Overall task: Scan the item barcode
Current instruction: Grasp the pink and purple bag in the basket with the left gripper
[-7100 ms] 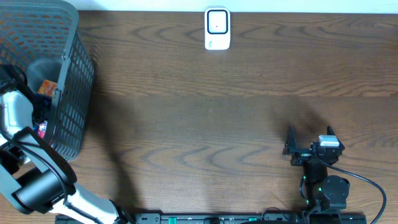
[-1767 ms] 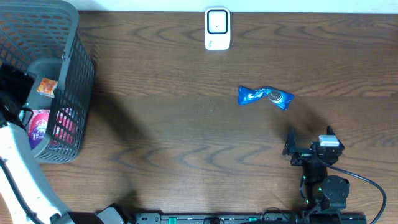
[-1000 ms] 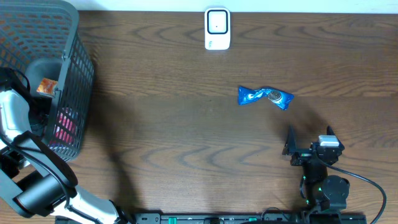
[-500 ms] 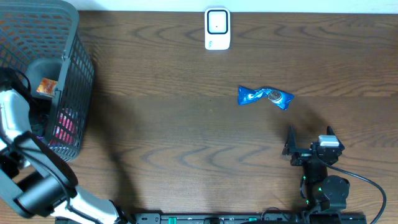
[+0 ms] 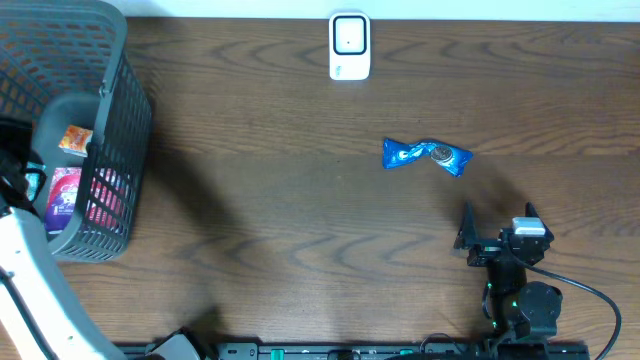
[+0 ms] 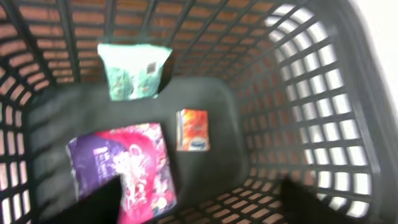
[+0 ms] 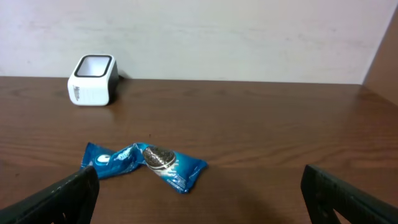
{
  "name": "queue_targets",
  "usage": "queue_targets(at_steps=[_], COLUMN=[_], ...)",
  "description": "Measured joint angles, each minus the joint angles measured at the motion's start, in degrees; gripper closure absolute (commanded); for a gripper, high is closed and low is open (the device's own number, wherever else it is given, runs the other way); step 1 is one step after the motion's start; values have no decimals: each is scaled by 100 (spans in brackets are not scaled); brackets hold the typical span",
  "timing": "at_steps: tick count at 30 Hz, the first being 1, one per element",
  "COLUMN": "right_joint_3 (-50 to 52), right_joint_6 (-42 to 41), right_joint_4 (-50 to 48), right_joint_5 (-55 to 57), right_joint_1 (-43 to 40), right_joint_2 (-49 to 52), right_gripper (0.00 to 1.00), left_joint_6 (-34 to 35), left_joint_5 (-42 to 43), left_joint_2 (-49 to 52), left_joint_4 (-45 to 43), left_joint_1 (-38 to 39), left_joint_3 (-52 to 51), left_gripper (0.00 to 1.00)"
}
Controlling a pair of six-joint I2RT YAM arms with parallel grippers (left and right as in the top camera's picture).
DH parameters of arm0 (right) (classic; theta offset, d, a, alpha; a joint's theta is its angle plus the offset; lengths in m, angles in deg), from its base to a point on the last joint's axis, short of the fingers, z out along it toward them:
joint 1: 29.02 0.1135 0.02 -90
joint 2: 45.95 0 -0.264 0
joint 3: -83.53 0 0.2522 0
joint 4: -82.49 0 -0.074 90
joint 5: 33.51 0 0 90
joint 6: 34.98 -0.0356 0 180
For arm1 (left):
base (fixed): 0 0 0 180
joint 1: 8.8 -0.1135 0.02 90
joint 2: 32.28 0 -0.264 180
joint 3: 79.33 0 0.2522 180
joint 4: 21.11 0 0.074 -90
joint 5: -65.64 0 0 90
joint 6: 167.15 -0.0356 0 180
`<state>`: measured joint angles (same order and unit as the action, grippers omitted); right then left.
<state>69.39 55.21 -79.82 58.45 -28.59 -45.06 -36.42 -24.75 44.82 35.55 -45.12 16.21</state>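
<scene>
A blue cookie packet (image 5: 426, 155) lies flat on the table right of centre, also seen in the right wrist view (image 7: 146, 163). The white barcode scanner (image 5: 349, 46) stands at the far edge (image 7: 93, 80). My right gripper (image 7: 199, 202) rests open near the front edge, just short of the blue packet, with nothing between its fingers. My left gripper (image 6: 205, 202) hangs open and empty over the inside of the dark mesh basket (image 5: 115, 110). Below it lie a purple-and-pink packet (image 6: 124, 168), a small orange packet (image 6: 191, 129) and a green packet (image 6: 134, 70).
The basket wall (image 6: 298, 93) rises around the left gripper on all sides. The white left arm (image 5: 25, 270) runs along the table's left front corner. Bare wooden table (image 5: 300, 200) lies between the basket and the blue packet.
The left arm has pulled up and back from inside the basket, uncovering the purple-and-pink packet in the overhead view. The blue packet, absent seven seconds ago, and the right arm have stayed still.
</scene>
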Motion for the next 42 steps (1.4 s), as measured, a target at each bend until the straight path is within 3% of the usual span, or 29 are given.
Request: queue_targets(at_steps=[12,23,25,26,27,28,30,31,42], right_joint_3=[0,0,0,0,0,0,0,0,0], right_joint_6=[0,0,0,0,0,0,0,0,0], right_joint_4=[0,0,0,0,0,0,0,0,0], right_joint_5=[2,0,0,0,0,0,0,0,0], right_joint_1=[0,0,0,0,0,0,0,0,0], right_joint_2=[0,0,0,0,0,0,0,0,0], right_gripper=[1,1,1,1,1,1,1,1,1], left_joint_6=[-2,367,413,431,439,426,428,426,302], left_joint_5=[-415,-793,-817,-817,-813,-800,-791,-796,-286], left_joint_2=[2245,3040,3121,3152,3202,3241,3318,3318,3257], left_joint_4=[1139,1390,1364,1340,1272,1226,1152,1130,1093], left_joint_1=[4,0,0,0,0,4,11,11,-55], left_joint_3=[-96,-98,-98,-98,-96,-96,-74,-72,109], left_gripper=[2,3,15,32,44,67,88,93,93])
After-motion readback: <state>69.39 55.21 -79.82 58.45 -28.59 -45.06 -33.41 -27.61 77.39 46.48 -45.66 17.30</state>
